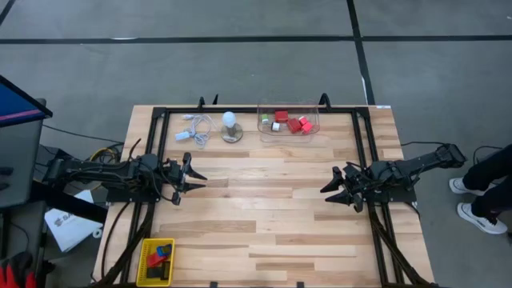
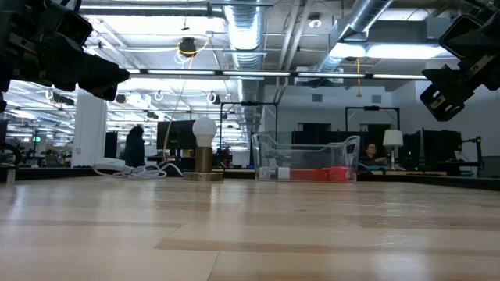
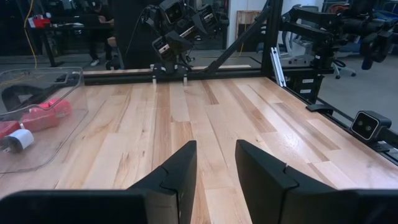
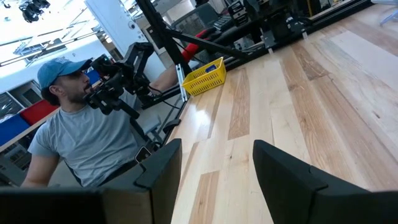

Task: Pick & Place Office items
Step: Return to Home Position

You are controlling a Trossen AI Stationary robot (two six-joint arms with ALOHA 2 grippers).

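While both arms hung over bare wood, the office items sat well apart from them along the upper edge of the high view: a clear bin (image 1: 289,120) at upper centre held small red and white pieces, a bulb on a round base (image 1: 231,126) stood just left of it, and a white cable with its adapter (image 1: 194,130) lay left of that. A yellow basket (image 1: 156,262) with a few dark, red and blue bits sat at the lower left corner of the table (image 1: 264,216). The left gripper (image 1: 194,176) was at mid-left, its fingers parted by a narrow gap and holding nothing; the right gripper (image 1: 330,190) was at mid-right, fingers spread wider, also empty. By my reading, the risks lay in the reach: the bulb was tall on a small base and could tip if brushed, the loose cable could drag or snag on a finger, and the clear bin's thin walls could be knocked by an arm coming in low. A person seated beyond the table edge in the right wrist view was close to that arm's sweep. Counted: two arms, one bin, one bulb, one cable, one basket; pieces in the bin were roughly six, too small to be sure.
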